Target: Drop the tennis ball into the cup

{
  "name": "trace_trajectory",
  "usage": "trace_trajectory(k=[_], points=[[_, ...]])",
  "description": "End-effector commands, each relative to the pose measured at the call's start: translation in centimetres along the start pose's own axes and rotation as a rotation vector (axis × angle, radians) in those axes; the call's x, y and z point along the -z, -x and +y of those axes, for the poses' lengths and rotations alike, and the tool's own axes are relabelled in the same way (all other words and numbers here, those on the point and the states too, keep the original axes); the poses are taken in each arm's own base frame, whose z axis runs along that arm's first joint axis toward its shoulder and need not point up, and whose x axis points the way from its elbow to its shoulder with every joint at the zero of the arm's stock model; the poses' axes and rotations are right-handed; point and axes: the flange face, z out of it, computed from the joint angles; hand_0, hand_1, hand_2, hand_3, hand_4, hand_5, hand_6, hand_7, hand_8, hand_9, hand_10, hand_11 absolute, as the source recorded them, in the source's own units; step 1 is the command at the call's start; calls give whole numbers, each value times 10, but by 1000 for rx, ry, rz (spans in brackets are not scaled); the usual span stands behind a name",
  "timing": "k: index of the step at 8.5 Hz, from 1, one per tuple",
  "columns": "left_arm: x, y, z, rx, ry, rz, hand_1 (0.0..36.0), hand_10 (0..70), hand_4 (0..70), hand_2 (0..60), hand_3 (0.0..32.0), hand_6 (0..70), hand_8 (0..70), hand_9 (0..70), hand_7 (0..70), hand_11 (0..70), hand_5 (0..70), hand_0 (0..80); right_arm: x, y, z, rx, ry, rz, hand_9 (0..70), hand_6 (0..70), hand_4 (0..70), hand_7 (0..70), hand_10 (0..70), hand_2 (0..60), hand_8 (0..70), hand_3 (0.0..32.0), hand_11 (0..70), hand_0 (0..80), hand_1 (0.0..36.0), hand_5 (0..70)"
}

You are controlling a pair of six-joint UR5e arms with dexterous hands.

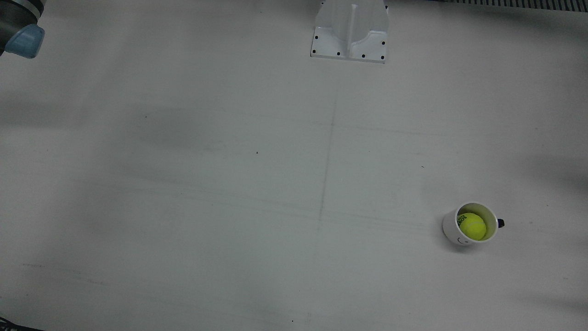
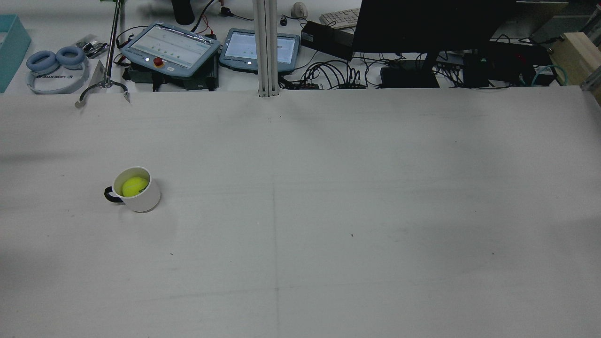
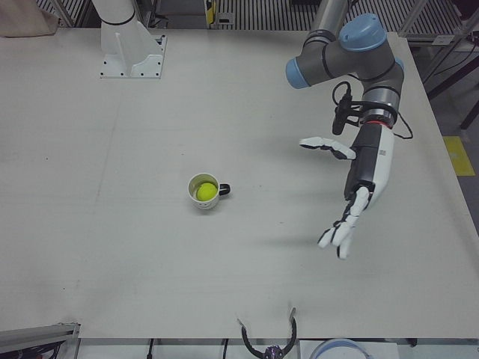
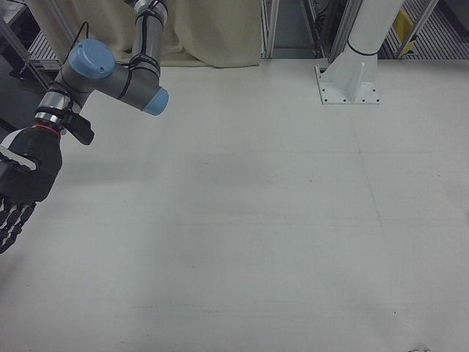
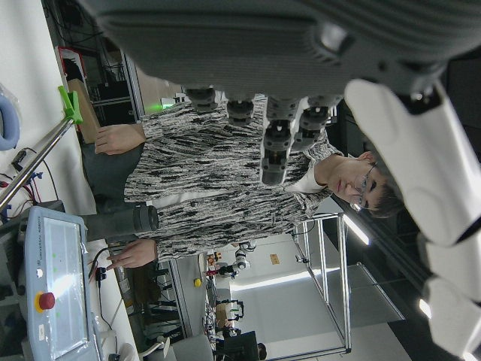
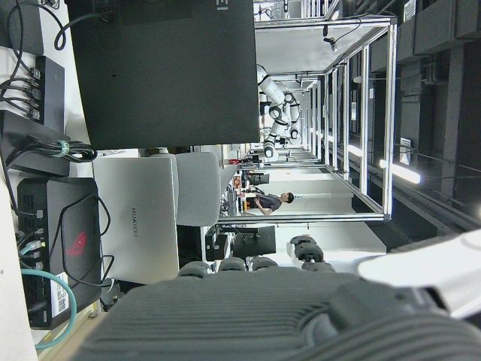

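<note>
A white cup with a black handle stands upright on the table, and the yellow tennis ball lies inside it. Cup and ball also show in the front view, and the cup shows in the left-front view. My left hand hangs open and empty well to the side of the cup, above the table, fingers spread. My right hand is at the far edge of the right-front view, partly cut off, fingers extended and empty.
A pedestal stands at the table's back. Behind the far table edge in the rear view are two teach pendants, a monitor, cables and headphones. A person stands beyond the table.
</note>
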Motion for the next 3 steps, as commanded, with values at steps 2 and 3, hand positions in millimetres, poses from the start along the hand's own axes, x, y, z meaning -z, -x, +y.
trace_trajectory(k=[2,3], points=[[22,-9,-11,6,-40,-12,93,25,167,179,0,390,101,50,115,43,96,447,0,0,0,0,0,0,0,0,0,0,0,0,0,0,0,0,0,0],[23,-9,-11,9,-40,-12,90,22,165,174,0,388,100,49,110,38,94,443,0,0,0,0,0,0,0,0,0,0,0,0,0,0,0,0,0,0]])
